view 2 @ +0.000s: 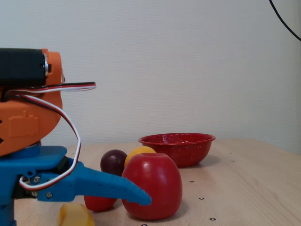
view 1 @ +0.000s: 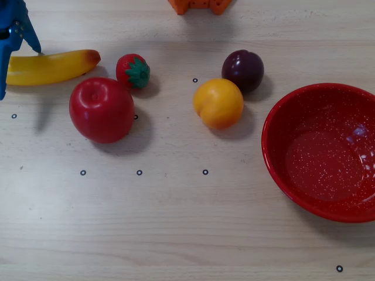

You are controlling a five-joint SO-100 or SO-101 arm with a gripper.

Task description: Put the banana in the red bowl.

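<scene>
Overhead view cuts the blue gripper (view 1: 4, 55) off at the top left corner, so only two finger parts show: one short tip touching the upper edge of the banana (view 1: 53, 66), and another strip running down the left border on the near side of the fruit. The banana's left end passes behind the gripper and out of sight at the edge. The jaws stand apart on either side of the banana, straddling it; whether they press on it cannot be told. The banana lies flat on the table (view 1: 176, 222), its orange-brown tip pointing away from the gripper toward the strawberry (view 1: 133, 71). Just beyond and below sits the apple (view 1: 102, 109). Farther off are the yellow-orange fruit (view 1: 218, 103) and the plum (view 1: 243, 70), and farthest, at the right edge, the red bowl (view 1: 275, 146), partly cropped. In the fixed view one long blue finger (view 2: 94, 187) crosses in front of the apple, and only a yellow end of the banana shows at the bottom.
</scene>
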